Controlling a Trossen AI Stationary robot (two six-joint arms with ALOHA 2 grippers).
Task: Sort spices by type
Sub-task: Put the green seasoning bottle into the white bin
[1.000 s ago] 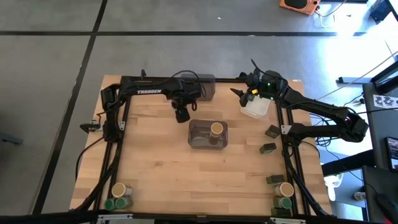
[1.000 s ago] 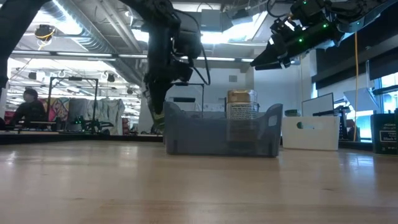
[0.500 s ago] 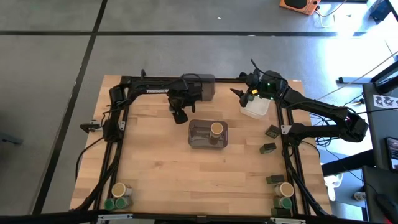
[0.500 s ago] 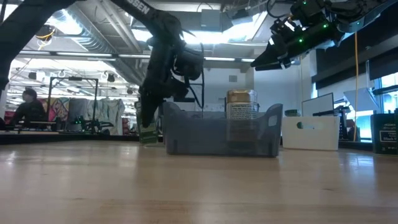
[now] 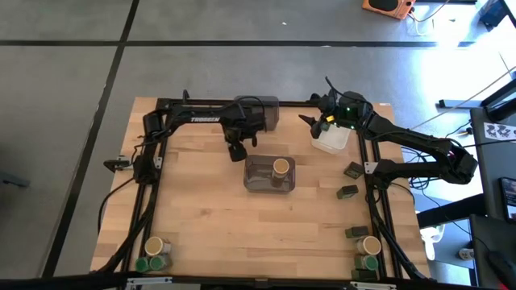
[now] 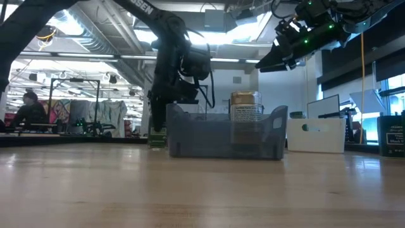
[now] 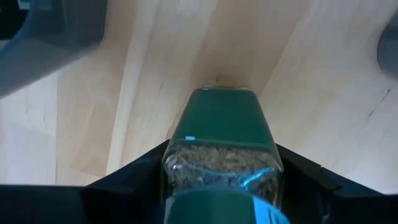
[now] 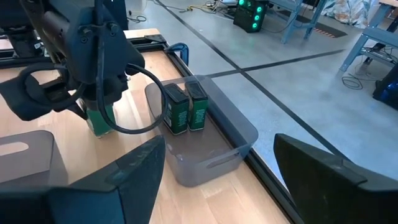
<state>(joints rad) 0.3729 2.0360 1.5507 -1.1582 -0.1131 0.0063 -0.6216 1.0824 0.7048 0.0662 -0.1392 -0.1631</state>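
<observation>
My left gripper (image 5: 236, 151) points down beside the far left corner of the middle grey bin (image 5: 251, 184) and is opening around a green-lidded herb jar (image 7: 221, 124), also seen low by the table (image 6: 156, 137). A tan-lidded jar (image 5: 280, 167) stands in that bin. My right gripper (image 5: 306, 119) hangs open, high above the table near the white tray (image 5: 332, 138). Two dark green tins (image 8: 186, 107) stand in the far grey bin (image 8: 239, 134). More jars stand at both near corners (image 5: 153, 254) (image 5: 369, 251), and dark tins (image 5: 349, 181) lie along the right edge. My left gripper has the jar between its two fingers (image 7: 134, 171), one on each side of the glass body (image 7: 217, 169) just under the green lid. It comes from above, pointing down. The jar stays upright below the fingers, its base (image 8: 99, 130) at the tabletop; whether it rests there I cannot tell.
The far grey bin (image 5: 262, 113) sits at the far edge, close behind my left gripper. Bare wood lies across the table's left half and near middle (image 5: 258, 234). The arm frames run along both sides. A person (image 6: 26, 104) sits far off in the room.
My left gripper has come down with the jar from about bin-rim height to the tabletop. It drifted a little toward the table's left, then back toward the middle bin. It opened a little around the jar. My right gripper has kept still.
</observation>
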